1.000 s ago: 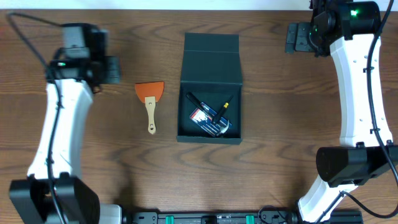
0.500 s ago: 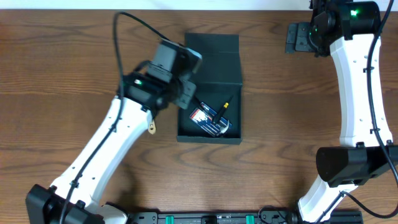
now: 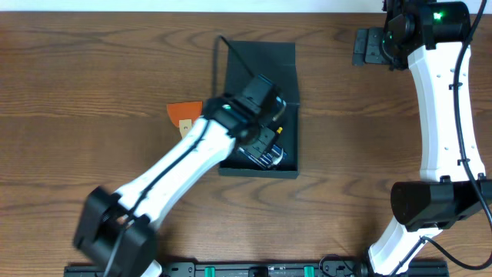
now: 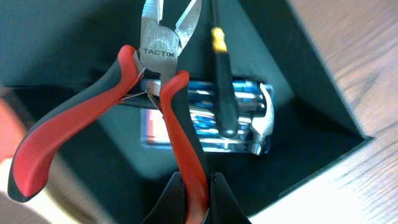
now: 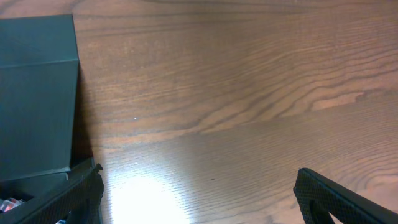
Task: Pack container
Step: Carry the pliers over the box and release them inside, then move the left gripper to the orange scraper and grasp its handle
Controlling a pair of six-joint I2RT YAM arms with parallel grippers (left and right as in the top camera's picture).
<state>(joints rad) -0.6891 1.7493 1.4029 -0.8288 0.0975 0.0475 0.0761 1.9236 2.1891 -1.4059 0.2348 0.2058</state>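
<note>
The container (image 3: 261,58) is a dark teal box lying open mid-table, its lid folded back. My left gripper (image 3: 267,135) hangs over its inside, shut on one red handle of a pair of red-and-black cutters (image 4: 163,81); the fingers (image 4: 219,200) pinch that handle low in the left wrist view. Below the cutters, on the container floor (image 4: 292,87), lie a black screwdriver with a yellow band (image 4: 221,87) and a shiny packaged item (image 4: 245,121). My right gripper (image 3: 369,46) stays at the far right rear, open and empty, its fingers (image 5: 336,199) wide apart over bare wood.
An orange scraper with a wooden handle (image 3: 183,114) lies on the table left of the container, partly covered by my left arm. The container's lid (image 5: 37,93) shows at the left of the right wrist view. The table is brown wood.
My left arm has swung from the table's far left across to above the open container, passing over the scraper. The right arm has not moved.
</note>
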